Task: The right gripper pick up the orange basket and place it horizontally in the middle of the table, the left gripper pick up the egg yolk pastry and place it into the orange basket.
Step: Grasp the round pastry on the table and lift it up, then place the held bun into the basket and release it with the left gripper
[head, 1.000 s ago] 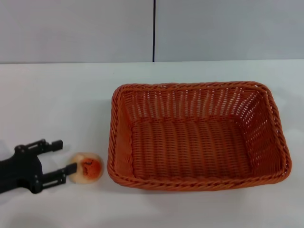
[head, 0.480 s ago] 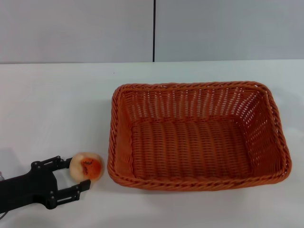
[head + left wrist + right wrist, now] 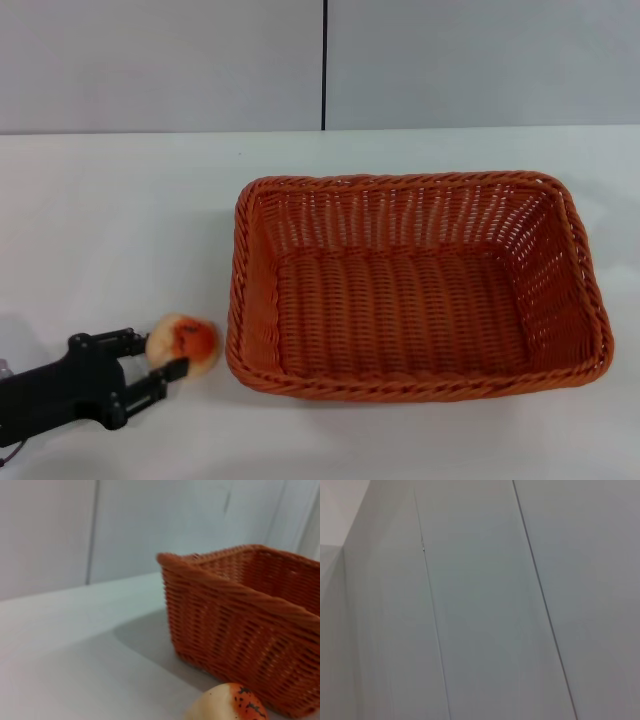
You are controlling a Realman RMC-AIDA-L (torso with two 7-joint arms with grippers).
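The table (image 3: pixel 120 220) is bearing the orange basket (image 3: pixel 410 290) lying flat at its middle, empty. The left gripper (image 3: pixel 152 358) is clasping the egg yolk pastry (image 3: pixel 183 342) — just beside the basket's left wall, outside it.

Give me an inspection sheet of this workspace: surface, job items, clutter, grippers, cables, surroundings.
Surface: white table, plain and flat.
Job's things: orange basket upright, lying lengthwise across the middle, nothing inside; egg yolk pastry on the table, close outside the basket's left end.
Clutter: nothing seen.
Grippers: left gripper low at the near left, fingers on either side of the pastry, contact cannot be told; right gripper not in view.
Cables: a short piece of thin dark cable by the left gripper.
Surroundings: grey wall panels behind the table, with a dark vertical seam.
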